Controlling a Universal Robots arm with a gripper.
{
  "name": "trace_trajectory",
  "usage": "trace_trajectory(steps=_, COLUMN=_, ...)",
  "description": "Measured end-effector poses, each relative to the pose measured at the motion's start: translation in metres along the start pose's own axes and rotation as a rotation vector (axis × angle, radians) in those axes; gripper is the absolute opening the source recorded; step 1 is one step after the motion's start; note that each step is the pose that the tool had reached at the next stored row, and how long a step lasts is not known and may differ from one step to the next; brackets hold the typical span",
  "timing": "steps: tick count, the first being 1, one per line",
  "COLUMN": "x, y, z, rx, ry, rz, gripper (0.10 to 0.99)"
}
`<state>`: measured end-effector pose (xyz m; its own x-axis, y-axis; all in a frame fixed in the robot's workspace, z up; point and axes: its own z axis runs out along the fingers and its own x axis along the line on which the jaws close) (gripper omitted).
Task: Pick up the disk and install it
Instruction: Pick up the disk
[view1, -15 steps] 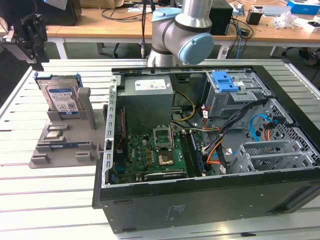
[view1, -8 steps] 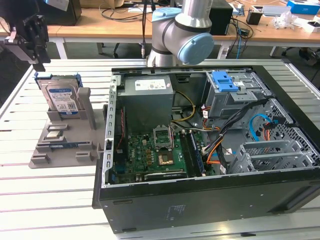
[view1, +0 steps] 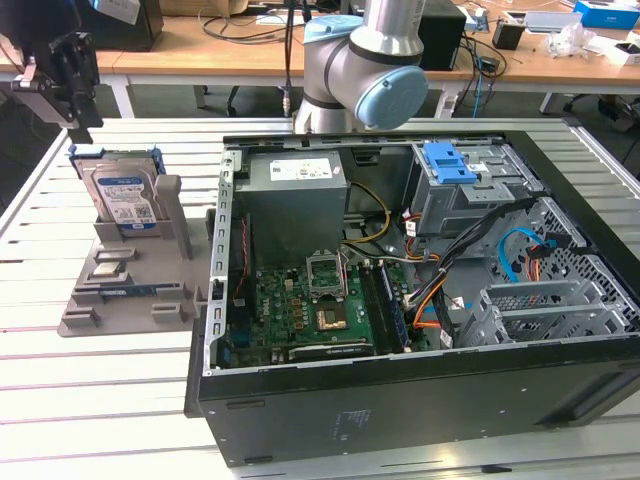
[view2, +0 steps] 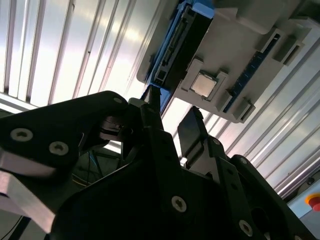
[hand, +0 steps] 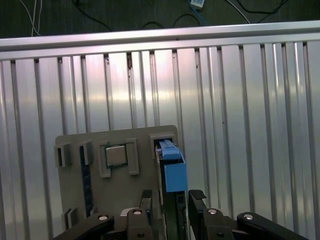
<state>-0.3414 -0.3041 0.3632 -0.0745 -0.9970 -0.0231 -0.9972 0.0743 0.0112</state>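
I see my gripper (hand: 171, 196) partly open, holding nothing, with the disk (hand: 173, 170) edge-on just beyond its fingertips in the first wrist view. The exterior view shows the disk's label, upright in a grey holder (view1: 125, 298).

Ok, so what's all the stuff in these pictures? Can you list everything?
disk: one, silver with a blue frame, standing upright in the holder
holder: one, grey, on the table at the exterior view's left
chip: one, silver, lying in the holder
case: one, black, open, on the table beside the holder
board: one, green, inside the case
power box: one, grey, inside the case
latch: one, blue, inside the case, toward the exterior view's right
table: one, silver, slatted, under it all
arm: one, grey with blue caps, behind the case
end effector: one, black, open, over the disk, empty
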Motion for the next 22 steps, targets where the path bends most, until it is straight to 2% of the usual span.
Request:
trace_trajectory(steps=13, x=-0.0031, y=-0.0017, z=0.0068, rx=0.000, ry=0.0000, rz=0.000, gripper=0.420)
trace_trajectory(steps=22, x=-0.0058, y=-0.0015, z=0.0184, rx=0.000, ry=0.0013, rz=0.000, gripper=0.420)
